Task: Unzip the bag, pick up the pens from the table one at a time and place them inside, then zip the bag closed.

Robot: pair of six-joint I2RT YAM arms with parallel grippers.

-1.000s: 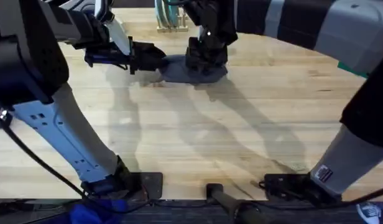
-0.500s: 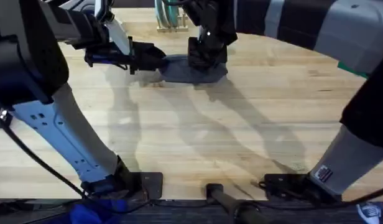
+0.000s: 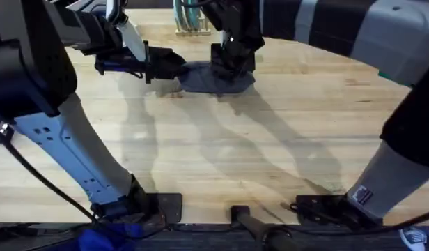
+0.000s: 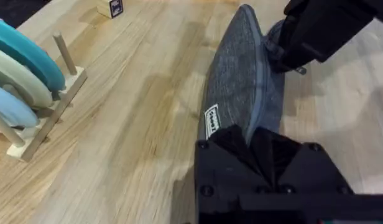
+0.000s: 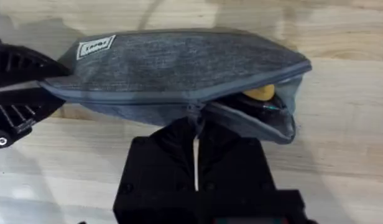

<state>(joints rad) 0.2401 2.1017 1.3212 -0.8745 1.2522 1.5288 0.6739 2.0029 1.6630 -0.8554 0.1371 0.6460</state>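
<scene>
On the pale wooden bench (image 3: 221,153), the bag (image 3: 216,78) lies at upper centre, partly unzipped. My left hand (image 3: 174,67) pinches its end; my right hand (image 5: 195,124) clamps the zipper.

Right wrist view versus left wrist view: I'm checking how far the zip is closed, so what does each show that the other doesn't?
Right wrist alone: the bag's unzipped end gaping, something yellow inside, and the right end effector at the zipper. Left wrist alone: a wooden rack of pale discs and a small block. Both: the bag, its white label and the table.
</scene>
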